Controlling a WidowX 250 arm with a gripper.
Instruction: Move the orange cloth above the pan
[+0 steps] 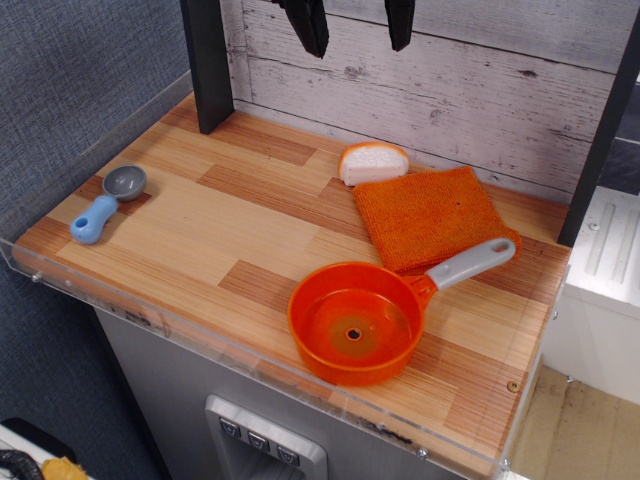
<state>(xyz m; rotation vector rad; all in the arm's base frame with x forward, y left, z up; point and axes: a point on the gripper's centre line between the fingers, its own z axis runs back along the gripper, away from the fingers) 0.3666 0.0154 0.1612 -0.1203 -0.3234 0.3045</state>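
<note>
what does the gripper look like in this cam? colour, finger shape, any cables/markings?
Only the gripper fingertips show at the top edge: two black, matte fingers tapering to blunt points. No cables, markings or arm body are in frame.

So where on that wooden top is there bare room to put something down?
The widest bare stretch of the tabletop lies between the scoop on the left and the pan and orange cloth. The back right is crowded: a sushi toy touches the cloth, and the pan's handle overlaps it.
</note>
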